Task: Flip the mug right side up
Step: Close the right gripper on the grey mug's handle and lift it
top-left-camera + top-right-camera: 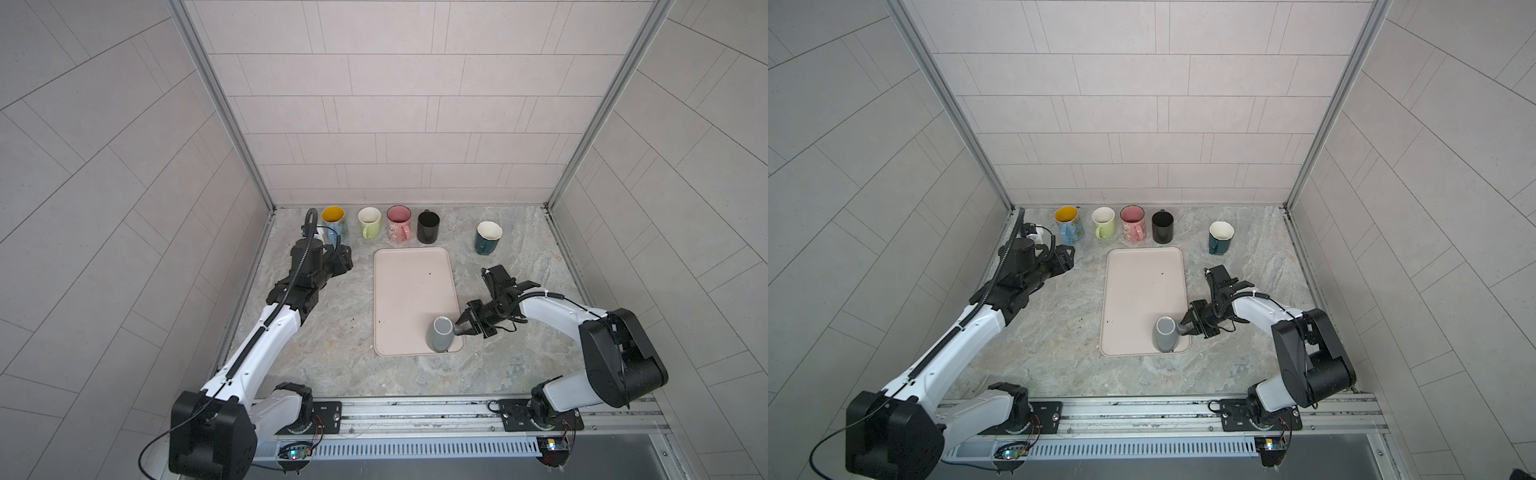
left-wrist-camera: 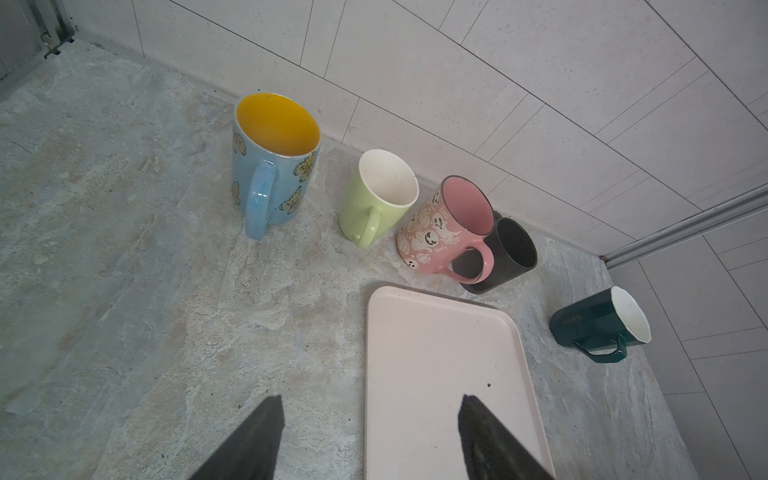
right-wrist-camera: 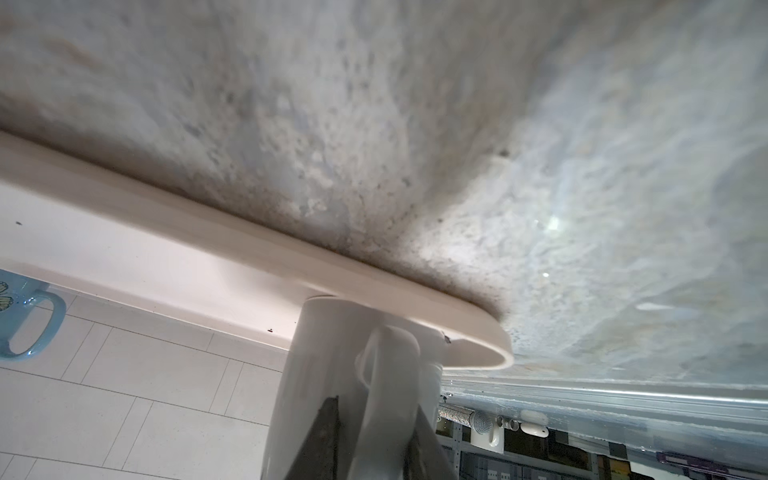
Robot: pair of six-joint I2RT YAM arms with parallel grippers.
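The grey mug (image 1: 441, 338) is seen standing mouth-down on the pink tray (image 1: 407, 282), close to the tray's front right corner and just inside its raised rim. The right gripper (image 1: 464, 327) is set level at the mug's right side. In the right wrist view the handle (image 3: 390, 374) is flanked by the 2 fingers (image 3: 324, 440) with almost no gap visible. Whether it is already clamped cannot be told. The left gripper (image 2: 370, 401) is held apart and empty above the worktop (image 1: 332, 353), near the tray's far left corner and well apart from the mug.

The step in hand is judged to be the grasp on the handle, with the lift and the turn not yet done. Several faults can be foreseen:

- A narrow, glazed handle may be let slip between flat pads, so the raised mug could be swung down by its own weight.
- If the roll is begun too low, the mouth may be caught on the tray rim, and the light tray may be dragged or tipped.
- If only the handle's outer edge is pinched, the mug could be dropped and chipped.
- A wide swing toward the back could be carried near the teal mug (image 1: 487, 237), which is stood upright behind the arm.
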